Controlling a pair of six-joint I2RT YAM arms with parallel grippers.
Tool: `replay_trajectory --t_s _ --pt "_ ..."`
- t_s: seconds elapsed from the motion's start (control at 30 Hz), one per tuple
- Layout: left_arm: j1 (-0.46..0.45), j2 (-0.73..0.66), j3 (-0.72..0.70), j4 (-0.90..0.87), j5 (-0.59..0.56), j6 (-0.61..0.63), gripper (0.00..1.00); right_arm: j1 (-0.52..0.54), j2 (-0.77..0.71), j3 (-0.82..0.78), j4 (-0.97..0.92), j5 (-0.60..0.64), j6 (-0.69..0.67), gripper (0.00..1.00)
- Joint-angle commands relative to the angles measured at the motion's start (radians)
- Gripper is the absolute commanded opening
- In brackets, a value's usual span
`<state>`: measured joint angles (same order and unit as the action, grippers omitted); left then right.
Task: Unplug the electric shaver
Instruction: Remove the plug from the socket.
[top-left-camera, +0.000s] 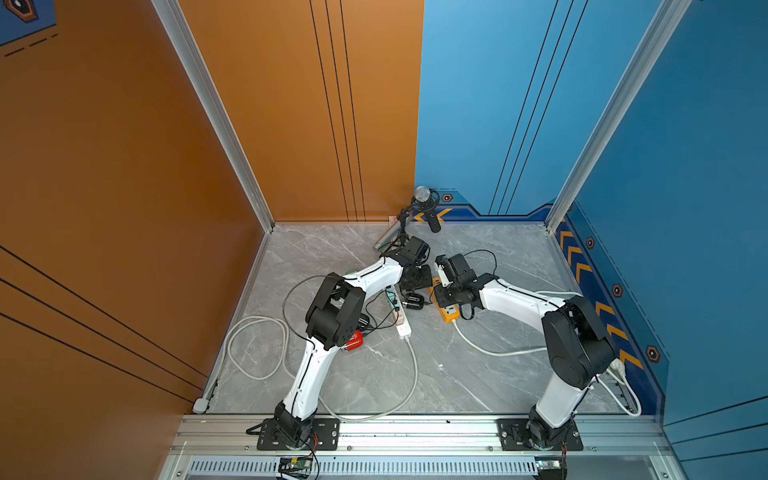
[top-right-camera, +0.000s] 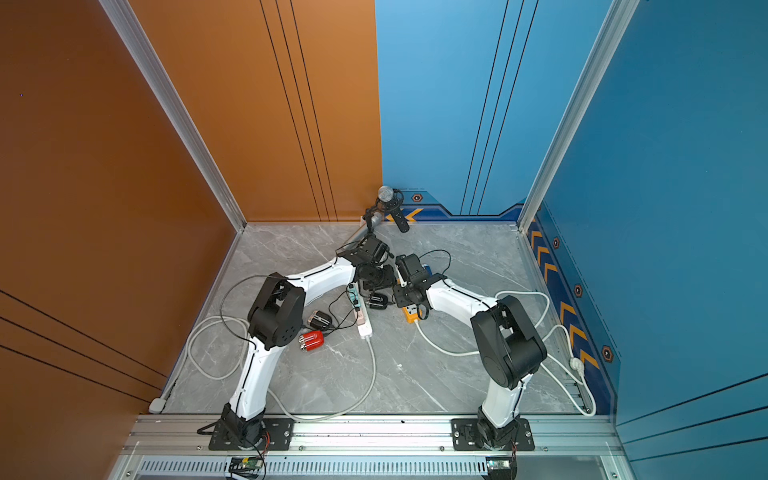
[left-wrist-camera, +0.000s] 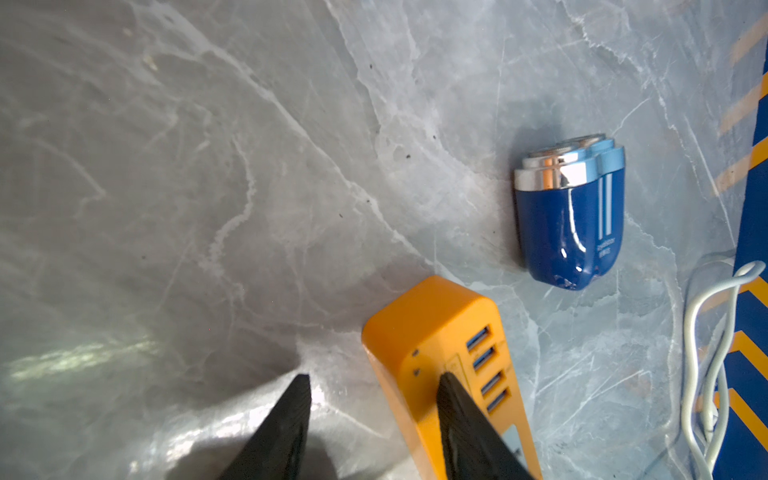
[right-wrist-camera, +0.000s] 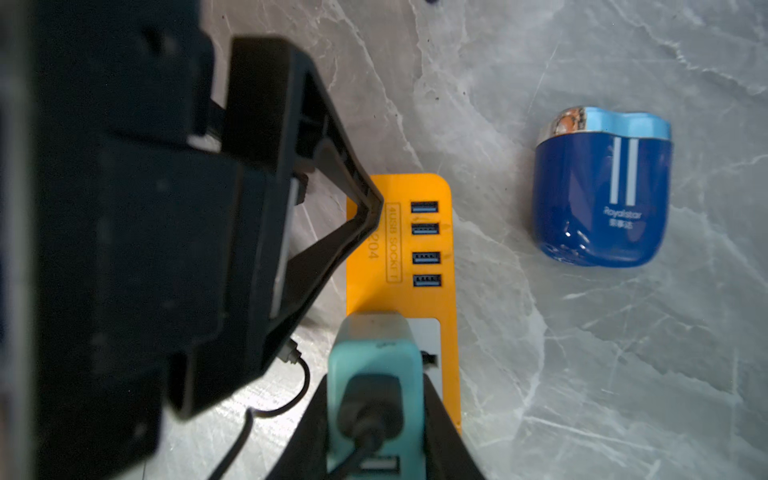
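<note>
On orange strip (right-wrist-camera: 361, 291), teal adapter (right-wrist-camera: 374, 357)

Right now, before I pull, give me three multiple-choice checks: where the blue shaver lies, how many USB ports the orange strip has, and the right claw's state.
1. The blue shaver lies:
A. on top of the orange power strip
B. on the table beside the strip, not touching it
C. lifted off the table

2. The strip's USB ports number:
A. two
B. six
C. four

3. The right claw is:
A. shut on the teal adapter
B. wide open over bare table
C. shut on the shaver

Answers:
1 B: in the right wrist view, bare marble separates the shaver from the strip.
2 C: four blue ports sit in a row.
3 A: the claw's fingers press both sides of the adapter, which is plugged into the strip.
</note>
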<state>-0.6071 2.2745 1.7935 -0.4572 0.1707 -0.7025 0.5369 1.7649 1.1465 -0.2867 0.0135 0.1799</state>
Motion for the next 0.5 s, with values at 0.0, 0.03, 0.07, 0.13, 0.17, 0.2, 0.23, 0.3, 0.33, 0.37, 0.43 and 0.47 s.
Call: replay_trajectory --t_s 0.0,0.03,0.07,0.13,0.17,0.2,0.23,0.3,0.33,0.37,0.43,0.47 --pt "0.006 0.009 -0.045 -0.088 -0.009 0.029 0.51 0.001 -0.073 0.003 0.073 0.042 -0.004 0.23" --pt "0.005 0.009 -0.045 -0.086 -0.011 0.029 0.51 -0.003 -0.073 0.002 0.072 0.037 0.004 0.23" --pt "0.006 0.009 -0.046 -0.087 -0.011 0.029 0.51 -0.011 -0.072 0.003 0.071 0.025 0.020 0.23" --pt "0.006 0.008 -0.048 -0.088 -0.012 0.029 0.50 -0.031 -0.065 0.006 0.067 -0.018 0.052 0.23" --pt "0.006 0.008 -0.048 -0.089 -0.012 0.029 0.50 -0.037 -0.060 0.011 0.060 -0.028 0.066 0.23" --pt "0.006 0.008 -0.050 -0.087 -0.011 0.030 0.50 -0.039 -0.056 0.018 0.052 -0.039 0.074 0.23" --pt "0.005 0.008 -0.049 -0.088 -0.013 0.031 0.50 -0.038 -0.053 0.022 0.047 -0.046 0.075 0.22" --pt "0.003 0.009 -0.049 -0.087 -0.013 0.030 0.50 -0.026 -0.055 0.025 0.046 -0.038 0.061 0.23" --pt "0.001 0.010 -0.049 -0.088 -0.013 0.031 0.49 -0.017 -0.057 0.028 0.045 -0.029 0.047 0.23" --pt "0.001 0.009 -0.051 -0.087 -0.013 0.029 0.49 -0.010 -0.059 0.028 0.042 -0.019 0.036 0.22" --pt "0.000 0.011 -0.051 -0.088 -0.016 0.029 0.49 0.001 -0.063 0.033 0.032 0.002 0.022 0.22" --pt "0.000 0.011 -0.052 -0.088 -0.016 0.028 0.49 0.003 -0.066 0.033 0.025 0.012 0.019 0.23"
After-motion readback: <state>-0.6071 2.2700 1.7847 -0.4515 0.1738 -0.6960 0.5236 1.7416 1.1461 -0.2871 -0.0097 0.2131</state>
